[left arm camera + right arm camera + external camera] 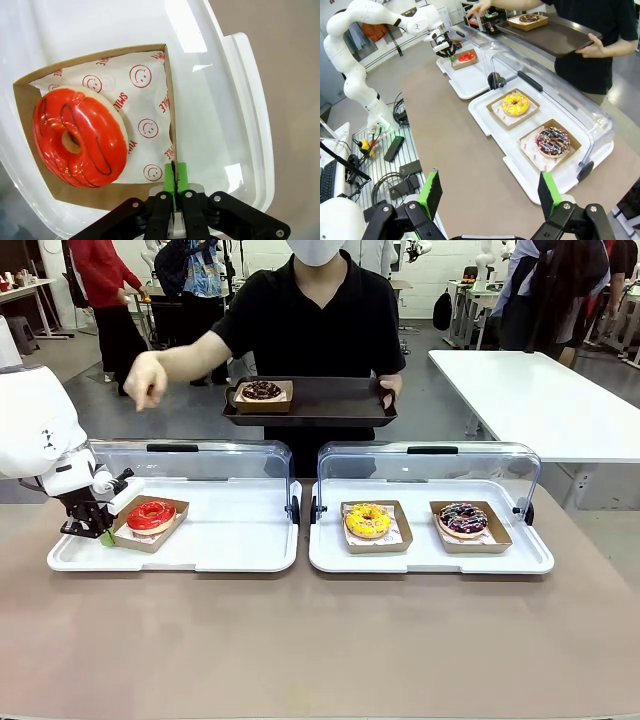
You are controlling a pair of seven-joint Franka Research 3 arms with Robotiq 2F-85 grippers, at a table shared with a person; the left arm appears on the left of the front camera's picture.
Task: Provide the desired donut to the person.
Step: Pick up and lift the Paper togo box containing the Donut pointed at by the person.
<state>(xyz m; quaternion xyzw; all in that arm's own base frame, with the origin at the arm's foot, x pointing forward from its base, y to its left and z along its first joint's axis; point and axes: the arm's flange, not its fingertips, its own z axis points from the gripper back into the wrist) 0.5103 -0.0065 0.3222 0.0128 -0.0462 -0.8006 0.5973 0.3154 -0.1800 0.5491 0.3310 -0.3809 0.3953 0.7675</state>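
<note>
At the left end of the bench (320,640), the left claw (173,176) is clamped on the wall of a brown square cardboard dish (95,199). The dish holds the red-glazed ring donut (80,137) and sits in a white plastic tray (210,552). The right claw (490,189) stands apart above the bench. Opposite, the person in a black T-shirt (312,325) holds a dark brown rectangular tray (335,400).

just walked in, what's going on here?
Left gripper is shut on the rim of the cardboard tray holding the red donut, in the left case. The person's hand points toward it; the other hand holds a dark tray carrying a chocolate donut. Right gripper hangs open, holding nothing.
</note>
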